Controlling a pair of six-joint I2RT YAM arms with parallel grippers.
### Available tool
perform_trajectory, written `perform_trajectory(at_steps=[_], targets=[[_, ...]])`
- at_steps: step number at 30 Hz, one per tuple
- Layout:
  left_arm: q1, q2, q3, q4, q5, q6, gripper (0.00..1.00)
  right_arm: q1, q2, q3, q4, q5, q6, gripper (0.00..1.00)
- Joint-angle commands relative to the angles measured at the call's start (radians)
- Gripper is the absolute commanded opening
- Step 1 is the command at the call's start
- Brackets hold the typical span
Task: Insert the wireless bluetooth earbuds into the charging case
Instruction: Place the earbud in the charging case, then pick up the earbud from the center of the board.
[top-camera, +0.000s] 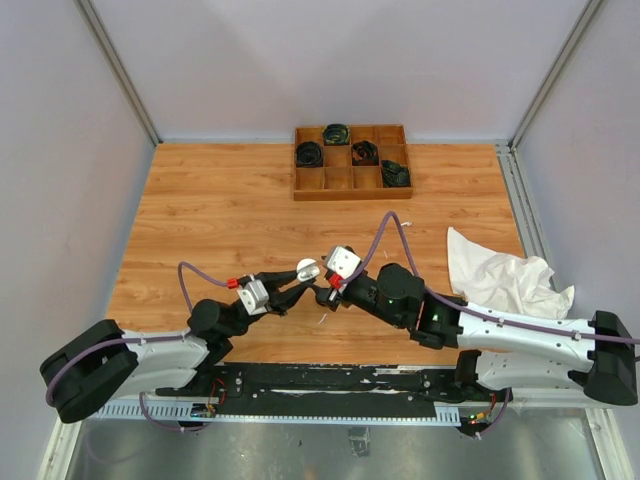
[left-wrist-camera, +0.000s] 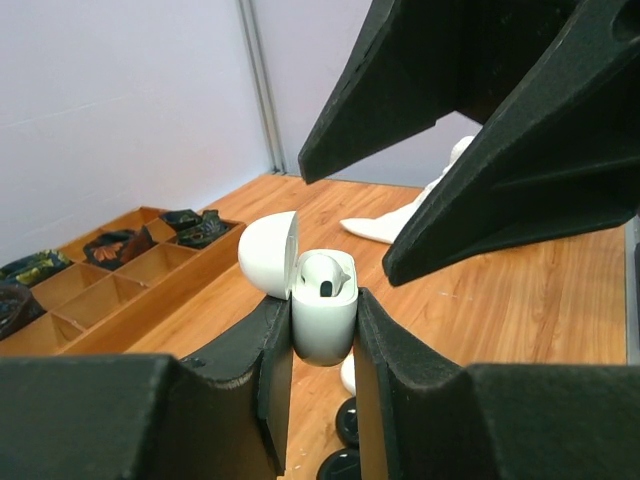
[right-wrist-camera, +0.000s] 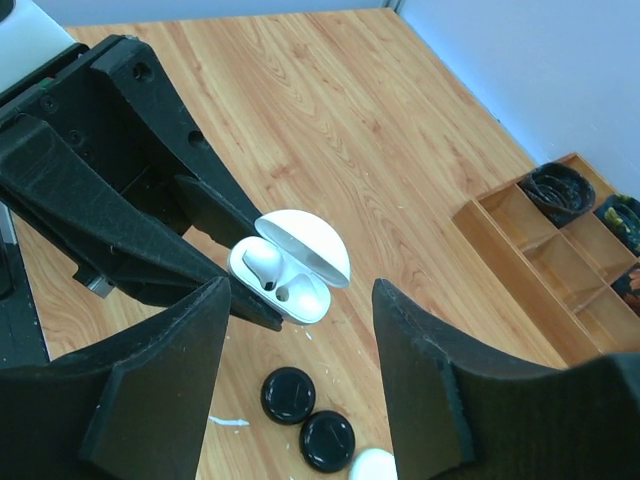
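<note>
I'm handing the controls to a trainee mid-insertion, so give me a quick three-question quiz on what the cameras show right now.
1. True or false: the lid of the charging case is shut.
2. How many earbuds sit in the case's slots? A) none B) one C) two
3. Which arm's fingers clamp the case, and what do the other arm's fingers hold?

Key:
1. False; the lid stands open.
2. B; one white earbud is seated and the other slot is empty.
3. The left gripper clamps the case; the right gripper is open and holds nothing.
</note>
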Motion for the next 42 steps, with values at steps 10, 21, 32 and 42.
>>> perform_trajectory(at_steps=[10,21,32,42], targets=[[0.003,-0.003,-0.070,0.022,-0.093,-0.005,0.00,-0.306,-0.037,0.133,-0.385,0.026,0.178,0.65],[0.003,-0.044,-0.071,-0.008,-0.085,-0.011,0.00,-0.734,0.154,0.126,-0.428,-0.037,0.336,0.62],[0.003,-0.050,-0.071,-0.020,-0.080,-0.015,0.00,-0.986,0.552,0.242,-0.283,-0.081,0.483,0.51],[0.003,-0.065,-0.068,-0.045,-0.071,-0.016,0.00,-1.018,0.794,0.374,-0.237,-0.030,0.552,0.38]])
